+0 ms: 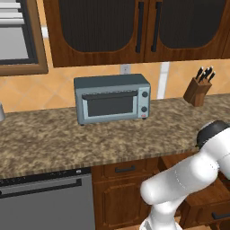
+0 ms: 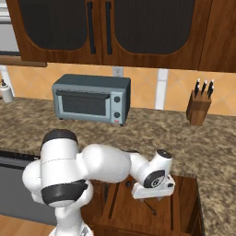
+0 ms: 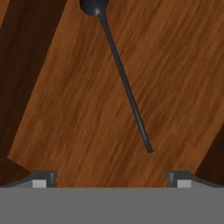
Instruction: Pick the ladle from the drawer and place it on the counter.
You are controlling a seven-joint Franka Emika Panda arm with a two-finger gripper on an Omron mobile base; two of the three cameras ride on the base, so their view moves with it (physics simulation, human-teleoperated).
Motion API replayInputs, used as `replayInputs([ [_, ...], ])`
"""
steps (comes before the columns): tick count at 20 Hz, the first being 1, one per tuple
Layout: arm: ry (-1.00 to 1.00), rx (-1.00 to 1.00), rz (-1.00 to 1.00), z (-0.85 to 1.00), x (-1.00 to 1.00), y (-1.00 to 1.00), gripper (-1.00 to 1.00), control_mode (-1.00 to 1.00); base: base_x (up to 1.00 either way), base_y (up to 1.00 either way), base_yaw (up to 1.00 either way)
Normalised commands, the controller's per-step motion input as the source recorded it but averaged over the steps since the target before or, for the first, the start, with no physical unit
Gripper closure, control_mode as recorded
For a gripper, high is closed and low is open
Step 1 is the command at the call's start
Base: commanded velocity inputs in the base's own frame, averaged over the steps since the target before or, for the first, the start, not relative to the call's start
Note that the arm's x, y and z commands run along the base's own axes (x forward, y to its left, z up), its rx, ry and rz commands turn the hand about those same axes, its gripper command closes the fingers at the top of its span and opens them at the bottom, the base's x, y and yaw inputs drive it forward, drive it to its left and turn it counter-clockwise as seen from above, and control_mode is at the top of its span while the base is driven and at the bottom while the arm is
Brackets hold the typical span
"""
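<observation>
**Fingers spread above the ladle in the open drawer**

We see our fingers (image 3: 111, 178) released, spread wide and holding nothing, poised over the open drawer (image 2: 184, 203). The ladle (image 3: 124, 81) lies flat on the drawer's wooden floor just ahead of the fingertips, its handle end nearest us between them, its bowl farthest. The countertop (image 2: 203, 138) lies beyond, above the drawer.

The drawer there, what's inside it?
A slim dark ladle lies flat on the wooden floor of the open drawer, right below the open pincer. In the right base view the arm covers part of the drawer, so the rest stays unknown.
</observation>
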Motion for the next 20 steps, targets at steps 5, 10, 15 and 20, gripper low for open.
replayInputs([
  [5, -0.02, 0.04, 0.09, -0.35, 0.27, -0.09, -1.0, -1.0, 0.0, 0.0, 0.0],
  [10, -0.1, 0.01, 0.04, -0.51, 0.26, 0.0, -1.0, -1.0, 0.0, 0.0, 0.0],
  [15, 0.0, 0.01, 0.03, -0.44, 0.33, 0.0, -1.0, -1.0, 0.0, 0.0, 0.0],
  [20, 0.0, 0.0, 0.02, -0.69, 0.06, 0.0, -1.0, -1.0, 0.0, 0.0, 0.0],
])
